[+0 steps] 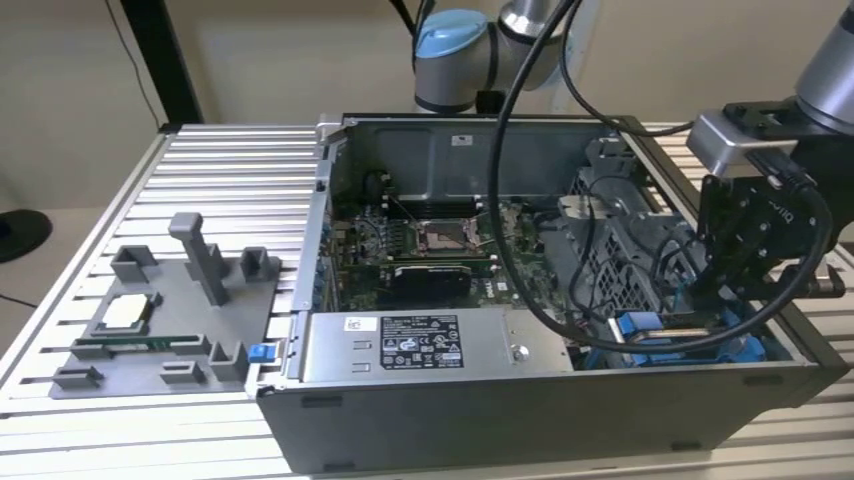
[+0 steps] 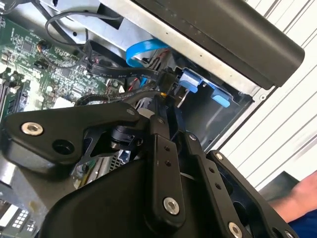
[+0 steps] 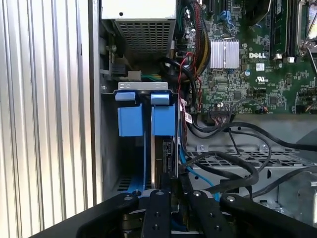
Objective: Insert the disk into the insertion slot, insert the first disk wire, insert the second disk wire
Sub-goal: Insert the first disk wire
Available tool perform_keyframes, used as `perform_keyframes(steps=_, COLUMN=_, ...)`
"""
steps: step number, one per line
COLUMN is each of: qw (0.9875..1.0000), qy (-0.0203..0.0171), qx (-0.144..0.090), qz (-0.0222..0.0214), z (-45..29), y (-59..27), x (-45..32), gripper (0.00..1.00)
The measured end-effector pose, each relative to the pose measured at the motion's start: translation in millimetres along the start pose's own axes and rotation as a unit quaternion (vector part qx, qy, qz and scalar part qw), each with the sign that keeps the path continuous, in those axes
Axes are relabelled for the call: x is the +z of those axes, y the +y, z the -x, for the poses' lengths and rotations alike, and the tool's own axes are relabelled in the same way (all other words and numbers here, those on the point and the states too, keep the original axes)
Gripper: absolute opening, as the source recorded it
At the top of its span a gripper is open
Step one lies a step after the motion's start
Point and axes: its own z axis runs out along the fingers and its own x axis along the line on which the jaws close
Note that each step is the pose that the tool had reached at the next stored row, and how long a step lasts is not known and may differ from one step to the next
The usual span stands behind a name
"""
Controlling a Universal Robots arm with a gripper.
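The disk's blue carrier (image 3: pixel 163 120) sits upright in the grey metal insertion slot (image 3: pixel 108 148), beside another blue carrier (image 3: pixel 131 120). In the exterior view the carrier (image 1: pixel 663 325) lies low in the case's front right corner. My gripper (image 3: pixel 167 181) hangs right over that bay, its black fingers (image 2: pixel 159 130) drawn together on a small black wire connector (image 2: pixel 167 79) at the disk's end. A flat black wire (image 2: pixel 116 71) trails from the connector toward the motherboard. A thin blue wire (image 2: pixel 141 49) loops close by. In the exterior view the gripper (image 1: pixel 721 300) reaches down inside the case.
Open computer case (image 1: pixel 534 420) on a slatted aluminium table (image 1: pixel 227 170). Grey power-supply box (image 1: pixel 427 345) along the front wall, motherboard (image 1: pixel 427 250) in the middle, black cable bundles (image 3: pixel 233 163) by the bay. Grey fixture with parts (image 1: pixel 160 320) on the exterior view's left. A person's arm (image 2: pixel 297 208) beyond the case.
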Motion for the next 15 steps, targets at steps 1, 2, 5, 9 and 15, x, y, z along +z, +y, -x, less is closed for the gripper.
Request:
perform_keyframes(steps=1, qw=1.0000, qy=-0.0001, qx=0.000, qz=0.0001, z=-0.1, y=0.0, x=0.5, gripper=0.00)
perform_keyframes(steps=2, qw=1.0000, qy=-0.0001, qx=0.000, qz=0.0001, z=-0.3, y=-0.1, x=1.0, gripper=0.00)
perform_keyframes(steps=5, qw=1.0000, qy=-0.0001, qx=0.000, qz=0.0002, z=-1.2, y=-0.8, x=2.7, gripper=0.00)
perform_keyframes(steps=9, qw=1.0000, qy=-0.0002, qx=0.000, qz=0.0002, z=-2.7, y=-1.4, x=4.5, gripper=0.00)
perform_keyframes(steps=15, qw=1.0000, qy=-0.0001, qx=0.000, qz=0.0002, z=-2.8, y=-1.3, x=5.4, gripper=0.00)
